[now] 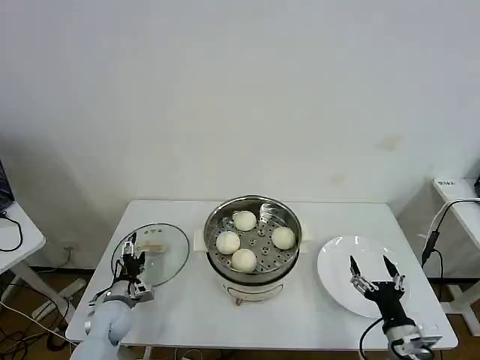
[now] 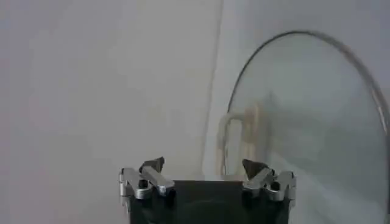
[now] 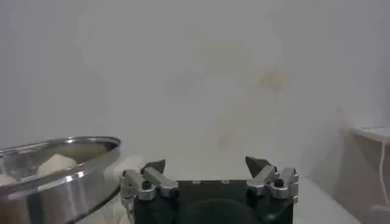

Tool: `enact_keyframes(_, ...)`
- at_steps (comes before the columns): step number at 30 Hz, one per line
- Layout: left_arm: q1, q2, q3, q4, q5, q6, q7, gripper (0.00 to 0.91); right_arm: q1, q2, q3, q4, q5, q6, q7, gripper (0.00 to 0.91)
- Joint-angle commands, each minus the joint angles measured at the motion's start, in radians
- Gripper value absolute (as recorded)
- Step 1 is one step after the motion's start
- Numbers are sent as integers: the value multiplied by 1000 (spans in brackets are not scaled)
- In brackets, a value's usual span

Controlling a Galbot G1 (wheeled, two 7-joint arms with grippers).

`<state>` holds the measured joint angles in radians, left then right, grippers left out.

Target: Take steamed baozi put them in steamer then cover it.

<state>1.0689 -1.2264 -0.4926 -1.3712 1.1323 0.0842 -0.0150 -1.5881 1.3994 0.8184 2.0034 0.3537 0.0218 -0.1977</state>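
With all four buns [image 1: 244,241] in the steamer [image 1: 253,214], the left gripper [image 1: 130,264] (jaws wide) nears the lid [image 1: 166,259] by the table's [image 1: 187,307] left edge, the right gripper [image 1: 373,274] wide over the plate [image 1: 337,259].

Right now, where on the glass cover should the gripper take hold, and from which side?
Grip the cream oblong handle at the centre of the cover, from the front side, nearly level. The cover lies flat on the table, so only the handle stands up. The open left gripper is at its rim.
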Motion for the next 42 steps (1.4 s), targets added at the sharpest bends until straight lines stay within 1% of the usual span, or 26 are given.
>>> enact_keyframes(1,-64,-7,8,65,12,-4,-1,907,4,14,12,-6,-8,8,-1,907)
enact_keyframes(9,-112,-26,11,110,11,-2,-8,907,-4,27,18,-10,-21,23,-1,907)
enact_keyframes(14,-146,-54,13,163,21,0,-31,907,-7,37,41,-15,-14,30,1,907)
enact_keyframes(23,-197,-93,6,273,68,-5,-133,907,-14,38,58,-14,-11,36,0,907)
enact_keyframes(30,-204,-103,4,317,80,-22,-204,907,-17,42,52,-26,-17,47,0,907)
enact_keyframes(31,-204,-104,3,322,79,-26,-211,786,-17,45,50,-26,-17,48,-1,907)
enact_keyframes(32,-205,-104,3,331,79,-31,-220,705,-17,48,50,-24,-17,49,-1,907)
enact_keyframes(33,-204,-105,2,337,79,-36,-223,322,-17,49,52,-21,-17,49,-1,907)
enact_keyframes(34,-201,-105,2,337,78,-43,-224,322,-18,50,53,-20,-16,49,-1,907)
enact_keyframes(35,-197,-104,3,338,77,-48,-225,30,-21,50,54,-18,-15,50,-1,907)
enact_keyframes(36,-195,-105,4,339,76,-52,-227,0,-24,48,55,-18,-16,52,-1,907)
enact_keyframes(42,-196,-114,6,347,70,-59,-230,0,-27,54,57,-12,-22,57,-1,907)
